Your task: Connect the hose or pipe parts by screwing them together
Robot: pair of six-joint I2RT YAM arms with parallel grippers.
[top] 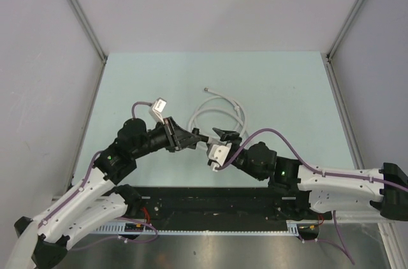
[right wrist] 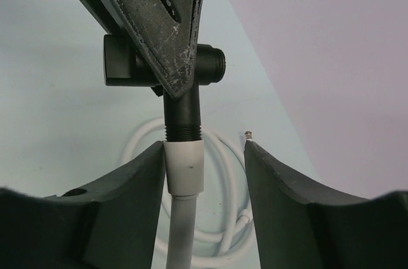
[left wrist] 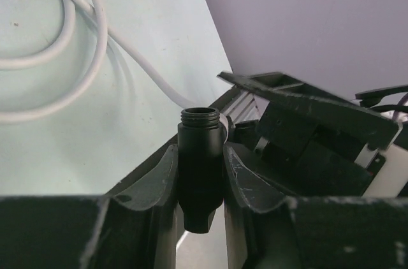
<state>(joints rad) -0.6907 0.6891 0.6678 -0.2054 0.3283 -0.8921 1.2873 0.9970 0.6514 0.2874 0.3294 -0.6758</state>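
We hold the black fitting (left wrist: pixel 199 135) in the left end effector (left wrist: pixel 199 154). It is clenched, both fingers pinching the smooth barrel, and the threaded end sticks out past the fingertips. The right end effector (right wrist: pixel 204 148) is released. The white collar (right wrist: pixel 183 167) on the end of the white tubing (right wrist: pixel 180 237) sits between its fingers, touching one of them with a clear gap to the other. The collar butts up against the fitting's thread; we cannot tell whether any thread has caught.

We judge the fitting rigid and safe to squeeze hard. The collar is small, smooth plastic and likely slippery, so the grip belongs square on the collar, close to the thread. It should not go on the tube behind it, which looks soft enough to flatten or kink. The tubing is light and springy, so we expect it to wind up and tug back as the collar turns.

The rest of the tubing lies in a loose coil (top: pixel 217 113) on the surface (top: pixel 287 90) beyond the right end effector, its free end (top: pixel 206 90) farther out still. Both sets of fingers crowd the same joint, so room to turn is tight. The purple cable (top: pixel 280 138) arches just behind the right wrist.
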